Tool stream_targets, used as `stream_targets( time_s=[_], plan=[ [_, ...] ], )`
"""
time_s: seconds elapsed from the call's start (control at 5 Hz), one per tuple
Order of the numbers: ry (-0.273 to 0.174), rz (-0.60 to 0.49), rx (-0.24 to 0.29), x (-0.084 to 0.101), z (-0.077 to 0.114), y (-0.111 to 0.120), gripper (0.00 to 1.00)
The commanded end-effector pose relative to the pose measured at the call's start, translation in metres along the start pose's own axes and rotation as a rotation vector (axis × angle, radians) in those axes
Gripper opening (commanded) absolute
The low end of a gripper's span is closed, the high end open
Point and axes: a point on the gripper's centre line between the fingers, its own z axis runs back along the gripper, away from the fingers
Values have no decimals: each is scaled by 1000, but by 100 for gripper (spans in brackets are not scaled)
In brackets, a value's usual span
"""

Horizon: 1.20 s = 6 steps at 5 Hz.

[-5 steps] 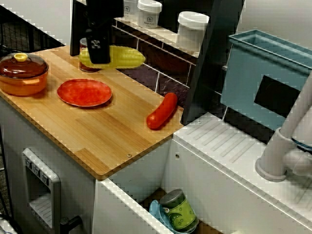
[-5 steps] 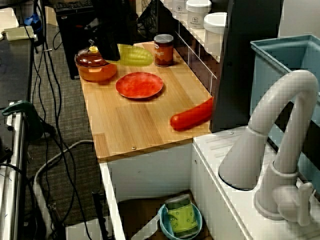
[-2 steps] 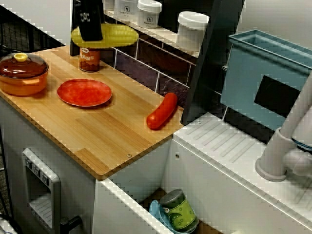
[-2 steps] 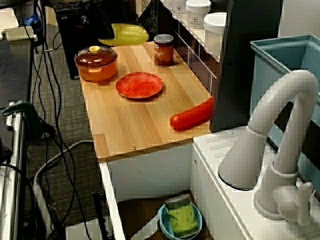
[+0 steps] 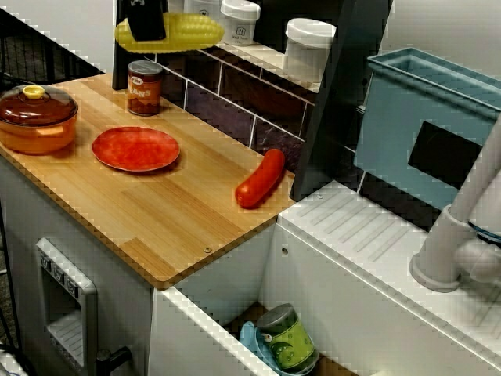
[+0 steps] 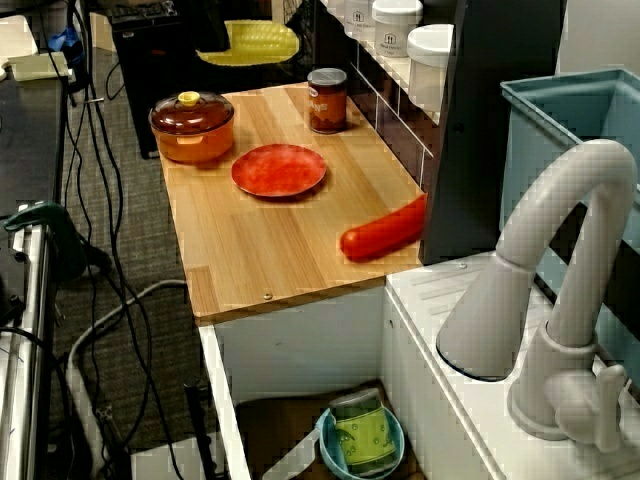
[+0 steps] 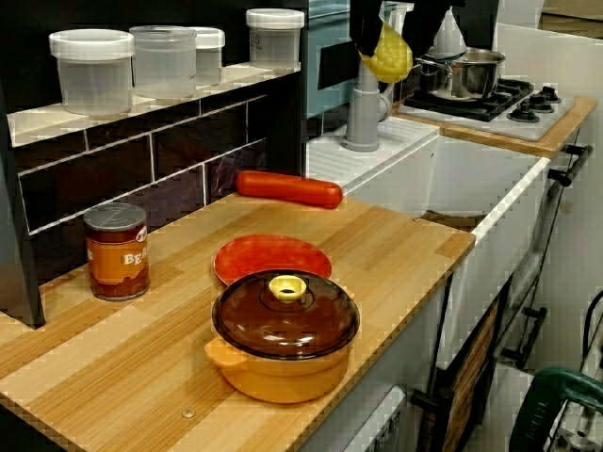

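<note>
I see grpr (image 5: 146, 23) clamped on the corn (image 5: 192, 33), up in air above the can (image 5: 144, 88), w/ plate (image 5: 135, 149) near it.

A pale wooden counter (image 5: 180, 227) runs along a wall of dark glossy tiles (image 5: 235, 94) with light grout. A narrow tiled ledge (image 7: 57, 118) tops the tiles along the counter's back edge. Past the counter's right end stands a white sink unit (image 5: 368, 235) with a ribbed draining board and a white tap (image 6: 560, 250), backed by a blue-grey panel (image 5: 383, 117). Beyond it, a second wooden top carries a hob (image 7: 528, 104). White cabinet fronts (image 5: 313, 290) sit below. The floor (image 6: 130, 220) is grey carpet strewn with black cables. The light is soft and even.
</note>
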Motion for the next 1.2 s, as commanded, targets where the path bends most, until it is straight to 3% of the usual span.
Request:
stream_targets(
  time_s=[0.0, 1.0],
  plan=[
    [-48, 9, 23, 3, 27, 19, 0],
    [-87, 33, 6, 7, 59, 31, 0]
  ],
)
